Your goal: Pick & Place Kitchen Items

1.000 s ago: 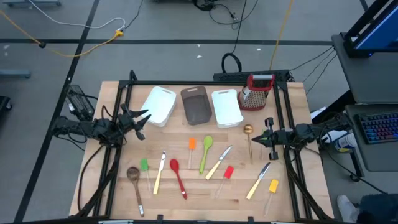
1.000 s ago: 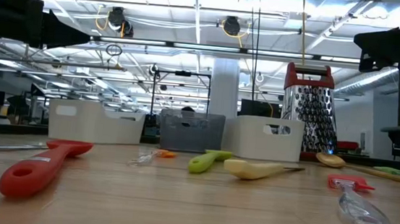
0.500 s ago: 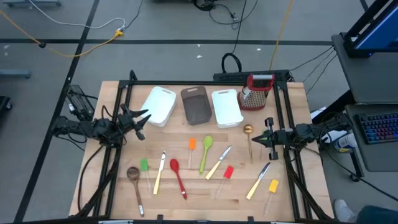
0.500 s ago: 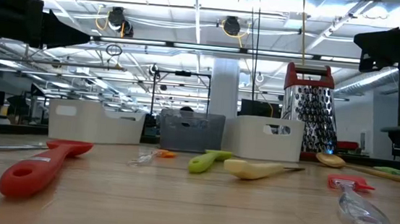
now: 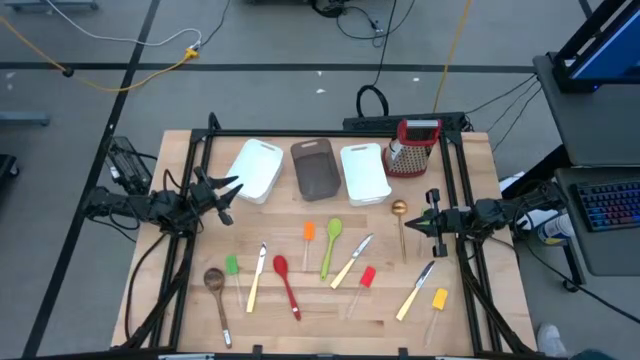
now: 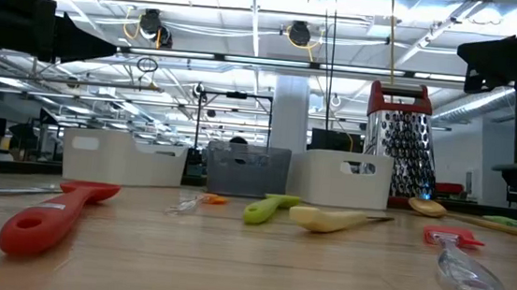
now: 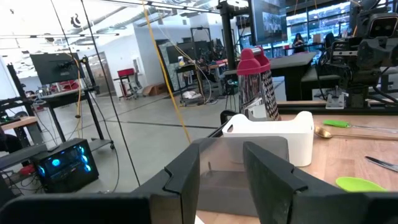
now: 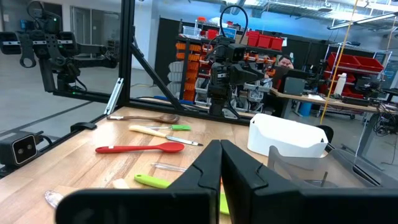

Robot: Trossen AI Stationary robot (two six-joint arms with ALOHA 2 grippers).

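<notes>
Nothing moved since earlier. From above: wooden table [image 5: 480, 330] over grey floor, kitchen items [image 5: 330, 262] spread across its near half, left tool [image 5: 222, 196] parted, empty; right tool [image 5: 425, 222] pinched together, empty. Low down: pipe-hung ceiling behind. Wrists: workshop benches, racks.

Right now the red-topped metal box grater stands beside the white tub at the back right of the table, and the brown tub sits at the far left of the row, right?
Not quite. The red-topped metal box grater does stand beside the right-hand white tub, but the brown tub sits in the middle of the row, between the two white tubs. The high view shows it.
</notes>
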